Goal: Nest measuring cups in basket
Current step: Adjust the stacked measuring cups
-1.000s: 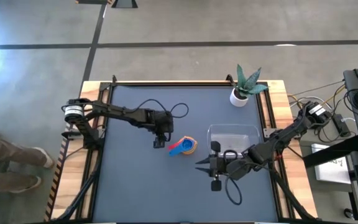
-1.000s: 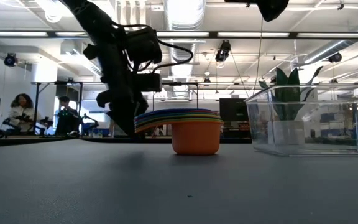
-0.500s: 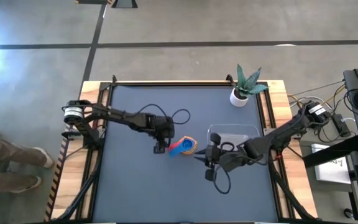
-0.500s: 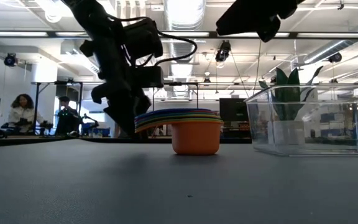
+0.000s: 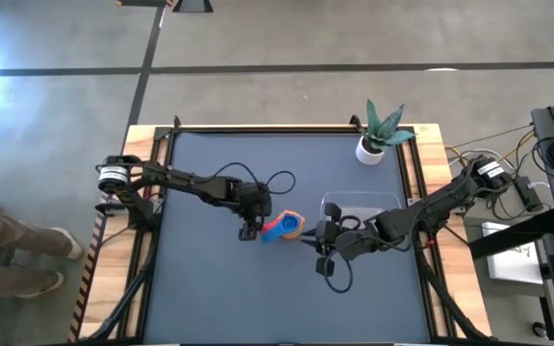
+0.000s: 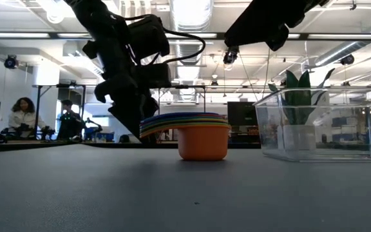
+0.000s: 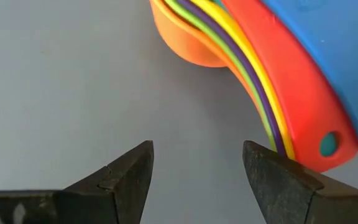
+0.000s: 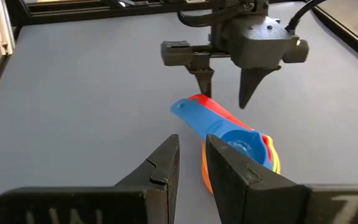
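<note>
The measuring cups stand nested in one stack on the table, resting on the orange bottom cup, with blue on top. Their handles fan toward the table's left. My left gripper is open and points down just left of the handle ends; the handles lie outside its gap, beside one finger. My right gripper hangs above the table right of the stack, its fingers a little apart and empty. The clear basket stands empty right of the stack. My left gripper has one finger right beside the free ends of the stacked handles. I cannot tell whether it touches them. The stack stands upright on the table.
A white plant pot stands at the far right corner, behind the basket. Bare table lies toward the near edge and the left. People sit in the room beyond the table.
My right gripper has gone down and toward the stack, to the table's left and far side. My left gripper has gone a little toward the near edge, closer to the handle ends. The stack has stayed in place.
</note>
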You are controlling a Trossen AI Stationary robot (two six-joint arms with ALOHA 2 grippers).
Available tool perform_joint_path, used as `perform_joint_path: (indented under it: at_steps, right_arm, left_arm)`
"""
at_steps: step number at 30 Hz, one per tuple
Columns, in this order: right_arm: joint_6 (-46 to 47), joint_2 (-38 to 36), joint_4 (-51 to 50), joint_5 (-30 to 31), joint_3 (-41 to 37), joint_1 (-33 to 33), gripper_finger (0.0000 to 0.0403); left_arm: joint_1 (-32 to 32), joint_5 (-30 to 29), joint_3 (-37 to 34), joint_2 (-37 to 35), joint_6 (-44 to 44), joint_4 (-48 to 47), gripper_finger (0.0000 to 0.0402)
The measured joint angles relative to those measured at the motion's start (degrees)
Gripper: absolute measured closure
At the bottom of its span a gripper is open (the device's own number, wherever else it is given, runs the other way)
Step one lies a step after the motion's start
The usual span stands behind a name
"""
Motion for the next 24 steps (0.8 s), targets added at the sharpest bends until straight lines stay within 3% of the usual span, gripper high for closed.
perform_joint_path:
  at_steps: [18, 24]
  right_arm:
    - [3.26, 0.0, -3.54, -0.85, 0.0, -0.39, 0.0335]
    - [3.58, 0.0, -3.76, -0.85, 0.0, -0.57, 0.0335]
  left_arm:
    - [-3.61, 1.83, 0.0, 0.0, -2.28, 1.25, 0.0171]
    - [-5.13, 9.1, 0.0, 0.0, -3.64, 7.07, 0.0171]
